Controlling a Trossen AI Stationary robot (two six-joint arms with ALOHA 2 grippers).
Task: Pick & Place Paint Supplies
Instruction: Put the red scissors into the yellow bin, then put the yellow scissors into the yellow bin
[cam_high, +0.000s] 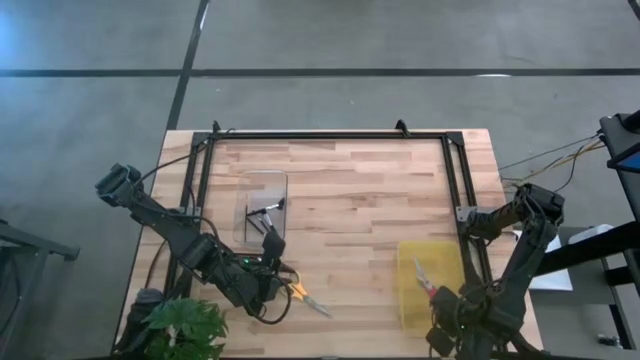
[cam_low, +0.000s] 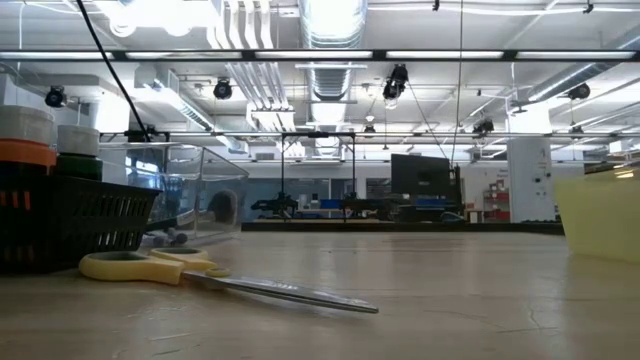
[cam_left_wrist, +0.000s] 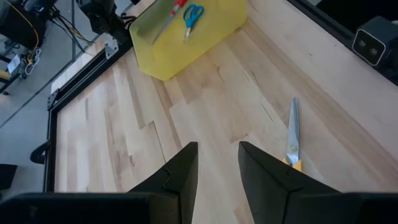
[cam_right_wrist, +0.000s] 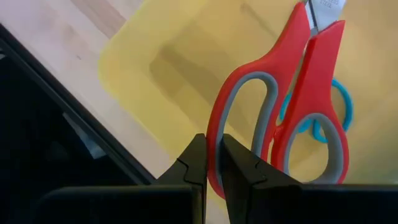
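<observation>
Right fingers (cam_right_wrist: 212, 163) clenched on red scissors (cam_right_wrist: 292, 99) over yellow bin (cam_right_wrist: 155, 81); left fingers (cam_left_wrist: 217, 171) released, empty

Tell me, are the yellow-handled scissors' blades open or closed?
Closed: the yellow-handled scissors lie flat on the table, blades together in a single strip.

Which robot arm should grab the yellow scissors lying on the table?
Probably the left. The left gripper hovers with its jaws apart right beside the yellow scissors. The right gripper is far off at the yellow bin, already shut on the red scissors.
</observation>
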